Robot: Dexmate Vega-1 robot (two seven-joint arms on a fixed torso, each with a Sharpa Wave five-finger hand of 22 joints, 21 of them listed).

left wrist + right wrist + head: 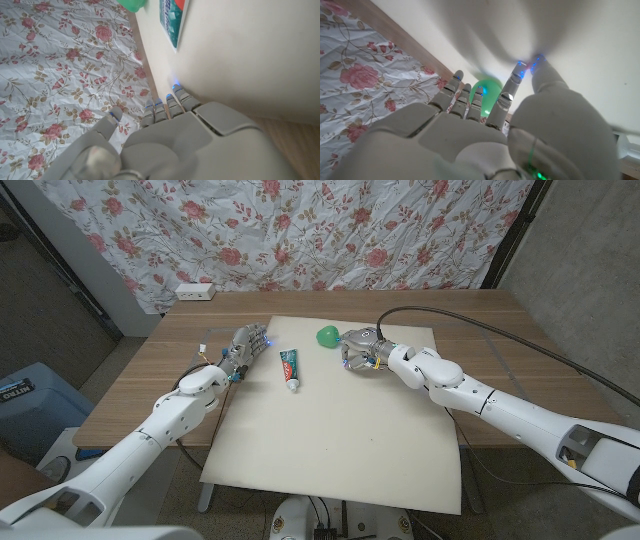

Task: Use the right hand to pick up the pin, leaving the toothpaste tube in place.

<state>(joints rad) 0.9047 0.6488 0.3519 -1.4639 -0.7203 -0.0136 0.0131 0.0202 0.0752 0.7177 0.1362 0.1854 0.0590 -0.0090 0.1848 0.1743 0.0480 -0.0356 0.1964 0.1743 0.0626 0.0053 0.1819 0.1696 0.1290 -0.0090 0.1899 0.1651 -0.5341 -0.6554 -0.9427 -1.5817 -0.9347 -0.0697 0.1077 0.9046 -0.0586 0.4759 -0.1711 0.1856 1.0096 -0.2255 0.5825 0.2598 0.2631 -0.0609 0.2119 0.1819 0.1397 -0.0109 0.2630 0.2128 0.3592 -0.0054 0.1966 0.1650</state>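
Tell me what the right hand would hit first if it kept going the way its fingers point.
Most likely the green pin: the right hand points toward it on the white mat, and the right wrist view shows it just past the fingers. Remaining gap unclear.

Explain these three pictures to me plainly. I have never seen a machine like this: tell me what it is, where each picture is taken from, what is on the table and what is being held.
This is a two-armed robot standing at a wooden table, steered by a person. Each arm ends in a hand with fingers.

The wide picture comes from a camera on its head, looking down. The other two come from cameras on its wrists, looking along the palm of each hand, so they appear turned.

On a cream mat lie a toothpaste tube and a green object, presumably the pin it should pick up.

The left hand waits at the mat's edge, holding nothing. The right hand is beside the green object, fingers reaching towards it, but it holds nothing yet.
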